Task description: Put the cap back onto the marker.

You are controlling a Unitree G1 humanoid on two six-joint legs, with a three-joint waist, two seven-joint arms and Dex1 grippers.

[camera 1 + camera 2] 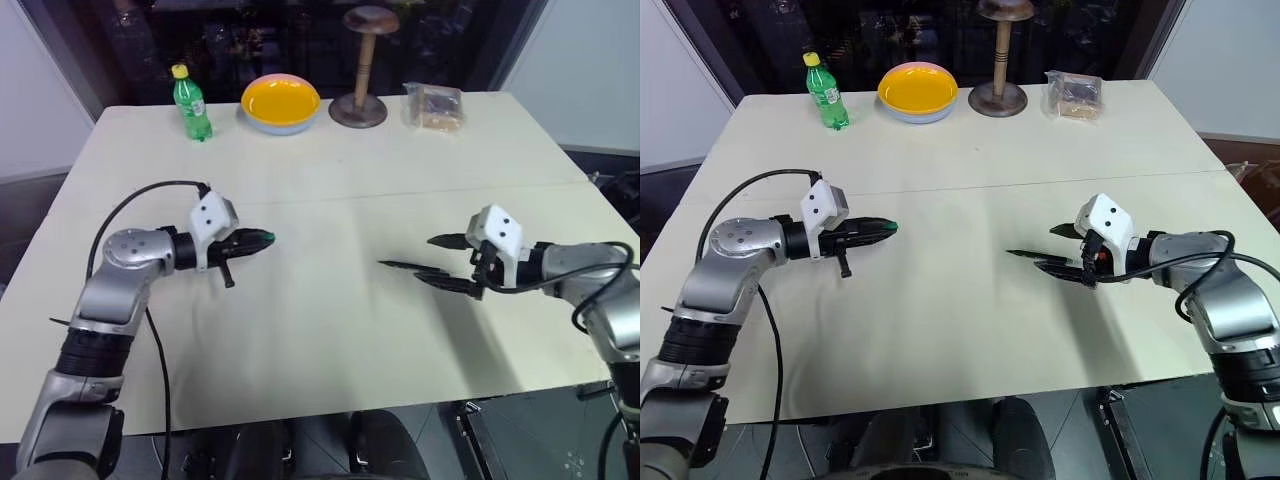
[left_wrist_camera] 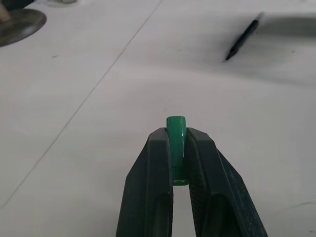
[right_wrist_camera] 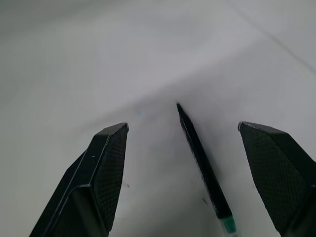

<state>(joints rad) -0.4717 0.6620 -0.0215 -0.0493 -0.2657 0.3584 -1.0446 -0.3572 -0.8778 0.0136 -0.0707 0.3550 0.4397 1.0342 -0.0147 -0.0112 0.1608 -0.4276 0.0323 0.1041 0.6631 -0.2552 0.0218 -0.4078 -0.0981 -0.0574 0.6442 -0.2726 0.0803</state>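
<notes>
My left gripper [image 2: 178, 148] pinching cap [image 2: 176, 129]; right gripper [image 3: 197, 143] spread around marker [image 3: 200, 158], tip at 12 o'clock. Marker light, stiff, slippery: grab mid-barrel.

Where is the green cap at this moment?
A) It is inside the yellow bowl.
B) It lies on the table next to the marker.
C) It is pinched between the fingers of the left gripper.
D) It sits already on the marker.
C: the left gripper is shut on the cap, while the marker lies on the table between the open fingers of the right gripper.
</notes>
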